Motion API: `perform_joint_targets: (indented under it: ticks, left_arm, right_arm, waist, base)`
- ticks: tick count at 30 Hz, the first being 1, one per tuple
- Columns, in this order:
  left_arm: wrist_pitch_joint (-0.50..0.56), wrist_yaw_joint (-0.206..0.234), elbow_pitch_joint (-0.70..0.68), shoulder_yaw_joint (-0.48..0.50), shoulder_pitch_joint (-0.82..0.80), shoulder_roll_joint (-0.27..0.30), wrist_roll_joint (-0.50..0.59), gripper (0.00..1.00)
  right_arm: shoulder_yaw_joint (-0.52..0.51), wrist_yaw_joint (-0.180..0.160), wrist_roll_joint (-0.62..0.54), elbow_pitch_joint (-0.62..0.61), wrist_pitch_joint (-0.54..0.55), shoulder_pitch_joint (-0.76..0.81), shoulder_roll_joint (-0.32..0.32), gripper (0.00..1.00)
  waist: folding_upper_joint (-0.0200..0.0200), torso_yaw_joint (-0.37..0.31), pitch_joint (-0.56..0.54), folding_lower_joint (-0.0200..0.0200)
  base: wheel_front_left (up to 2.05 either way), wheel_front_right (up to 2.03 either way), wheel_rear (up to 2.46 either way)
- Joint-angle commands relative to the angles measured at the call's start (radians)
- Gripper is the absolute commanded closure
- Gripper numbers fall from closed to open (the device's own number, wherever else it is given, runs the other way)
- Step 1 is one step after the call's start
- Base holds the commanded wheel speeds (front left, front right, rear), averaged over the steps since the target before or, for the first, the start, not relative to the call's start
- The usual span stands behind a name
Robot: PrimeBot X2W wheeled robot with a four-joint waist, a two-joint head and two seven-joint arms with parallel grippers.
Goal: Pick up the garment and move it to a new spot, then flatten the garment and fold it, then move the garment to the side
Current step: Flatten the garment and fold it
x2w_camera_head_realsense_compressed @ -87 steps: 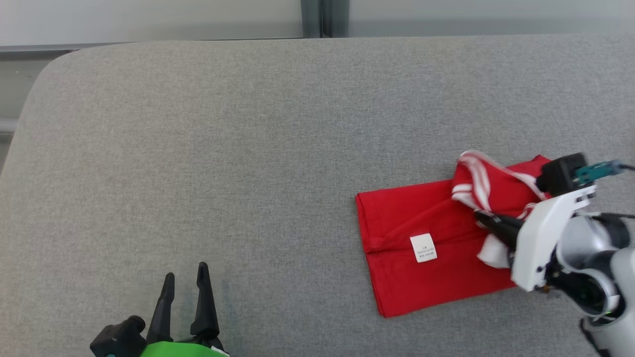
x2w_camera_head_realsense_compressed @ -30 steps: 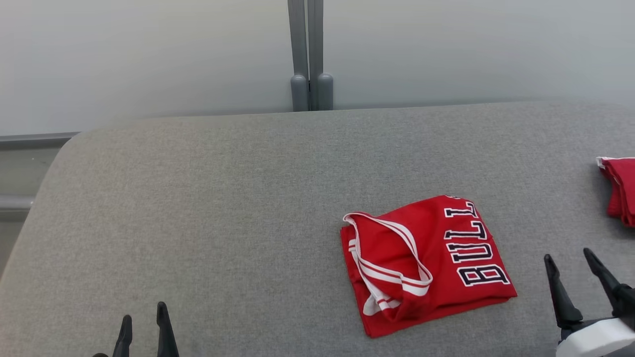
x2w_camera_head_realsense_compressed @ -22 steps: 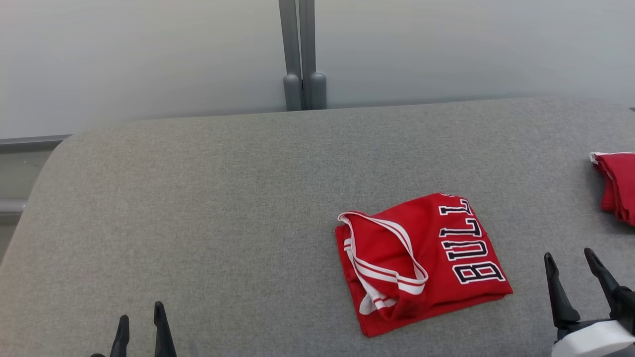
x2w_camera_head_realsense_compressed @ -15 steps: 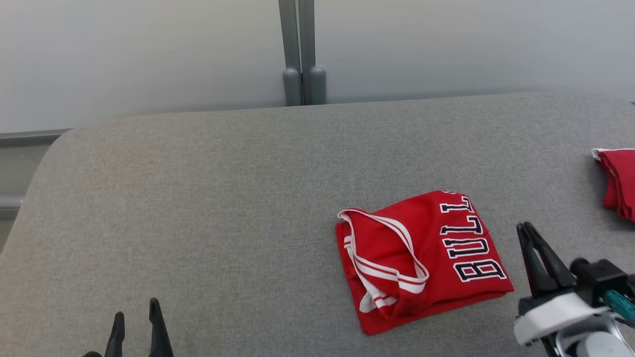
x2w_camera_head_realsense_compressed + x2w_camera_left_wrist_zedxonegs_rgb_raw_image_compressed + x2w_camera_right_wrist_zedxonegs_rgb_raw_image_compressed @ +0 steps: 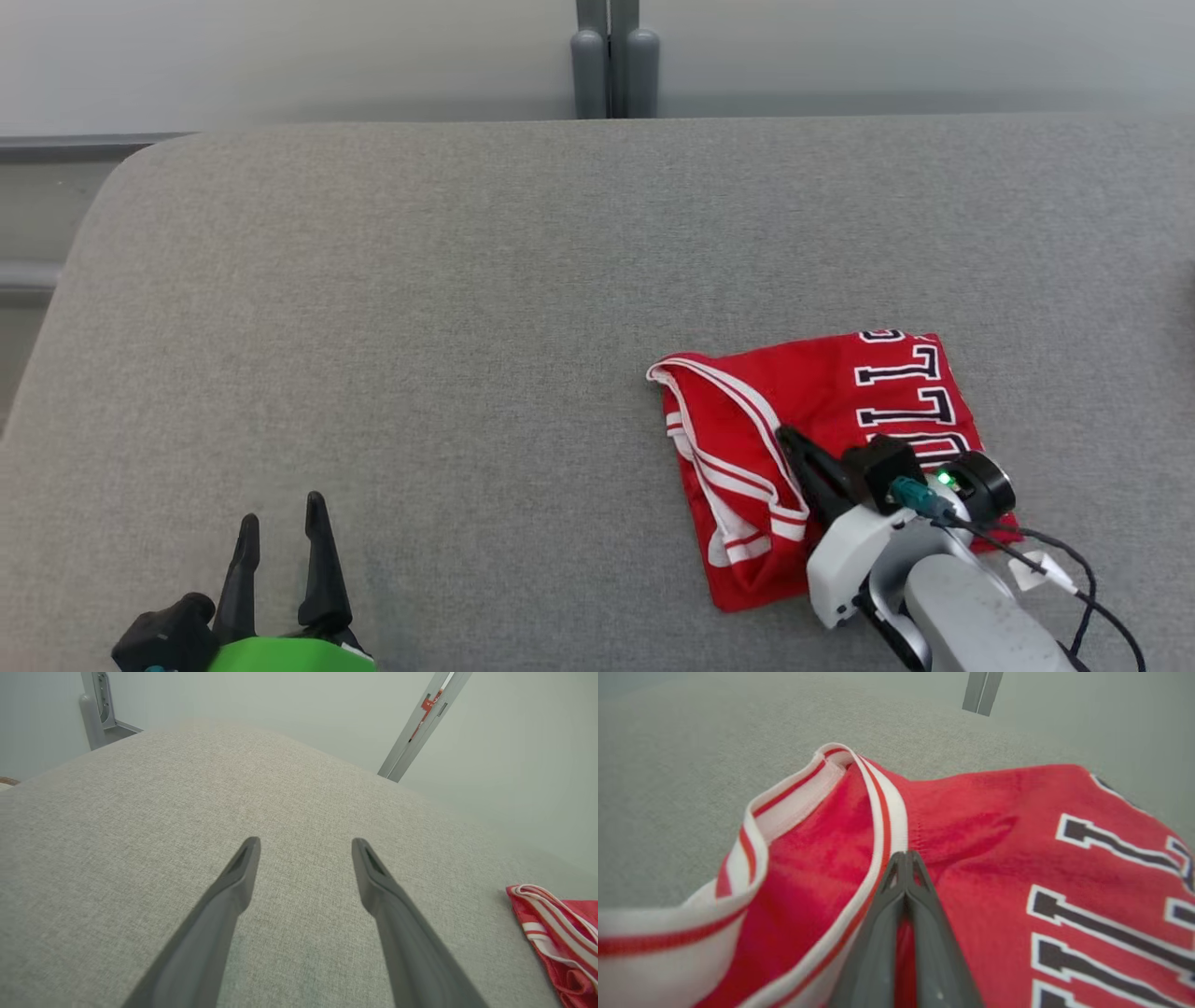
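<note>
Right claw (image 5: pixel 787 437) changed. A second ago it sat spread at the lower right, clear of the cloth. Half a second ago its fingers were nearly pressed together in the air, short of the jersey. Now it's over the red Bulls jersey (image 5: pixel 840 401), tips down by the white-and-red armhole trim (image 5: pixel 878 826).

In the right wrist view the right claw (image 5: pixel 905 856) is fully pressed together, tips touching the fabric just beside the trim. It closed before it got there, so I read this as closed tips resting on cloth, not a pinch. No fabric visibly caught at the tips.

The head camera also tilted down, so the jersey's shift in the picture is the camera's, not the jersey's.

The jersey lies folded, lettering up, right of centre near the front of the grey tabletop (image 5: pixel 420 308).

Left claw (image 5: pixel 282 509) is spread, holding nothing, over bare tabletop at lower left, well apart from the jersey.

Meaning: pickup already made. The right claw probably has to reopen on a fold or the trim to lift. Flatten and fold are done; tidying the fold and the move aside are still to do.
</note>
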Motion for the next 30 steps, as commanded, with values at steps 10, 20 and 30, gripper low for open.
perform_joint_targets:
  ticks: [10, 20, 30]
  left_arm:
    - [-0.002, 0.008, 0.006, 0.014, 0.013, 0.003, -0.017, 0.00]
    - [-0.002, 0.012, 0.001, -0.003, 0.037, 0.003, -0.018, 0.00]
    - [-0.002, -0.005, -0.077, 0.077, 0.118, 0.003, 0.092, 0.00]
  right_arm:
    - [0.186, 0.000, 0.056, -0.056, -0.002, 0.091, -0.016, 1.00]
    - [0.190, 0.000, 0.072, -0.197, -0.002, 0.137, 0.016, 1.00]
    - [-0.289, 0.000, 0.033, -0.487, -0.002, 0.377, -0.064, 0.00]
  waist:
    - [0.0000, 0.062, 0.008, 0.0000]
    - [0.0000, 0.010, -0.042, 0.0000]
    - [0.0000, -0.065, -0.155, 0.0000]
  base:
    - [0.00, 0.00, 0.00]
    - [0.00, 0.00, 0.00]
    - [0.00, 0.00, 0.00]
